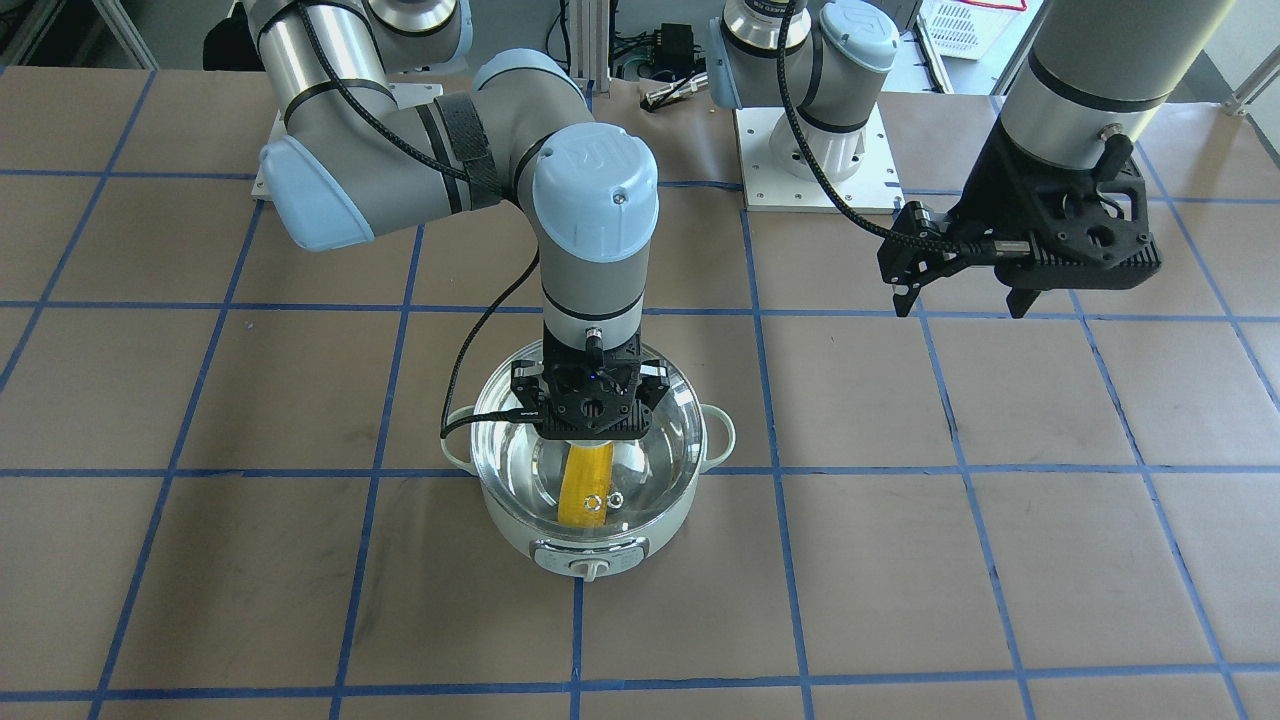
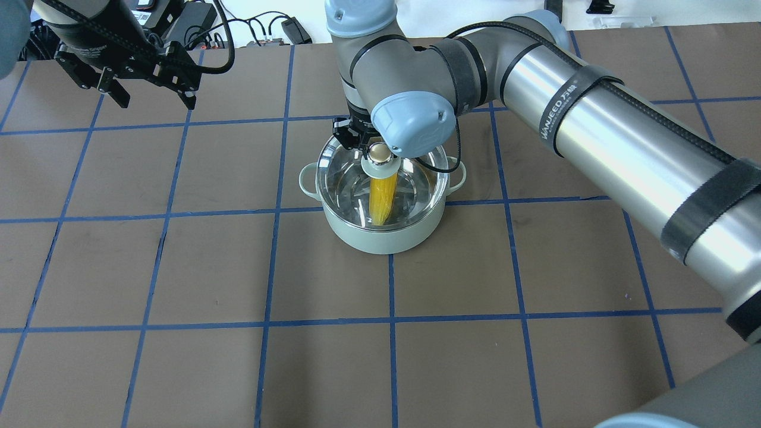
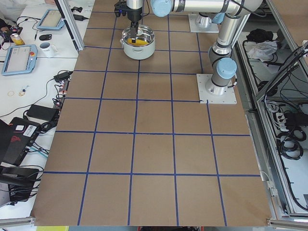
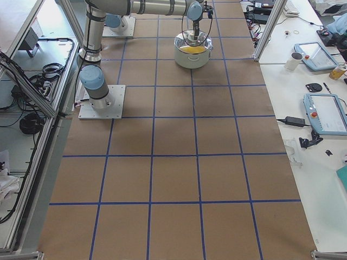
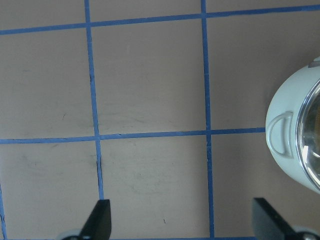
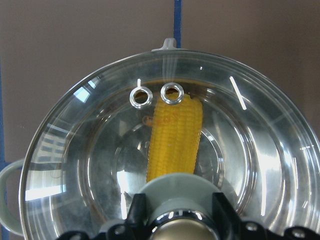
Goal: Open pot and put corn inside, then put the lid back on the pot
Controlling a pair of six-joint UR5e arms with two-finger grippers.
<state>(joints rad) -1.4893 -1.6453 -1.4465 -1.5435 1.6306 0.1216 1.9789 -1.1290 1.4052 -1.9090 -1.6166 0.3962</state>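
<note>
The pale mint-green pot stands mid-table with the yellow corn lying inside. The clear glass lid rests on the pot's rim, vent holes toward the control knob. My right gripper points straight down over the pot's centre, its fingers closed on either side of the lid's beige knob. The right wrist view shows the corn through the lid. My left gripper is open and empty, raised well off to the pot's side. The left wrist view shows one pot handle.
The table is brown paper marked with a blue tape grid. The arms' base plates sit at the robot's edge. Side benches with tablets and a mug lie beyond the table's rails.
</note>
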